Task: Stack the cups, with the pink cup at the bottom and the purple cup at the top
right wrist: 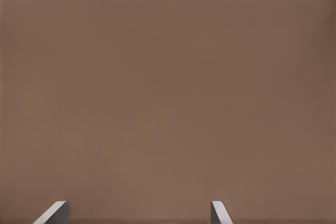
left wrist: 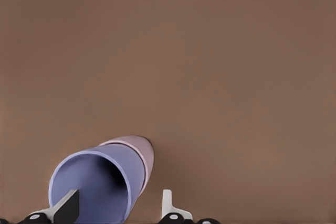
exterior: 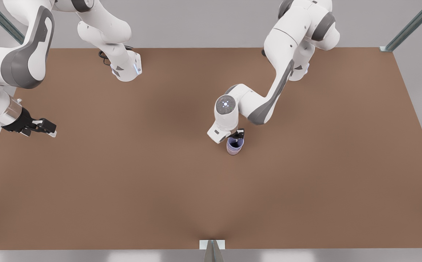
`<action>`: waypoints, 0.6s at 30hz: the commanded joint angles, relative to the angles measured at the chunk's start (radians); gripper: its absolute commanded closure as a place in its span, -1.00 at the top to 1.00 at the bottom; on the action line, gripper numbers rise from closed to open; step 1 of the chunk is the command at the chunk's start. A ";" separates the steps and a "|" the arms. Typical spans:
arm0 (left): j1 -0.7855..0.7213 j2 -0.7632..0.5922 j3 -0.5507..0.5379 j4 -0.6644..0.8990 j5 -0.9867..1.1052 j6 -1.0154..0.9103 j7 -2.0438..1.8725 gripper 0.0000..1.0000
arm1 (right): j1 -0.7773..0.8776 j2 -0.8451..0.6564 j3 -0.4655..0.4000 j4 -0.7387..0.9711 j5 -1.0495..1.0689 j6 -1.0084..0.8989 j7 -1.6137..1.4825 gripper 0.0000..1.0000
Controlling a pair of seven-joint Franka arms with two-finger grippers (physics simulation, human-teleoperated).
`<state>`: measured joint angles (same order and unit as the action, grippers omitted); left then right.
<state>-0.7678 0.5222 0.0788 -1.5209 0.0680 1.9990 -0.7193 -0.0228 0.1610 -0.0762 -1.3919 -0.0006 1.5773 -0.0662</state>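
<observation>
Centrally, bluish lavender tapered cup [exterior: 235, 144] sits nested in dusty pink tapered cup [left wrist: 140, 153] on brown tabletop [exterior: 305, 182]; left gripper [exterior: 237, 136] straddles lavender rim, fingers spread; right gripper [exterior: 45, 128] waits at front view's left, fingers parted.

The pink cup [left wrist: 143, 153] is largely hidden by the purple cup [left wrist: 97, 182] nested in it; only a band of its wall is seen. In the front view the purple cup's far rim is covered by the left claw [exterior: 237, 137]. Whether its fingers [left wrist: 168, 203], cut off at the picture's edge, touch the rim cannot be told. The right claw's fingers [right wrist: 219, 212] are likewise cut off.
</observation>
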 commanded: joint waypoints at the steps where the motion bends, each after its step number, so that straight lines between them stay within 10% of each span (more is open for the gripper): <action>1: 0.005 -0.034 0.044 0.002 -0.008 -0.075 0.098 1.00 | 0.000 0.000 -0.001 0.001 0.001 0.000 -0.001 1.00; 8: 0.015 -0.174 0.498 0.005 -0.257 -0.347 0.732 1.00 | -0.002 -0.001 -0.001 0.001 0.001 0.000 -0.001 1.00; 12: 0.565 -0.258 -0.085 0.142 -0.070 -0.499 0.744 1.00 | -0.002 0.000 -0.001 0.001 0.001 0.000 -0.001 1.00; 18: 0.667 -0.341 -0.226 0.134 -0.017 -0.488 0.781 1.00 | 0.000 0.000 -0.001 0.001 0.001 0.000 -0.001 1.00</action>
<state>-0.1060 0.1895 -0.1396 -1.3861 0.0261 1.5703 -0.2886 -0.0226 0.1618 -0.0760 -1.3918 -0.0006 1.5773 -0.0668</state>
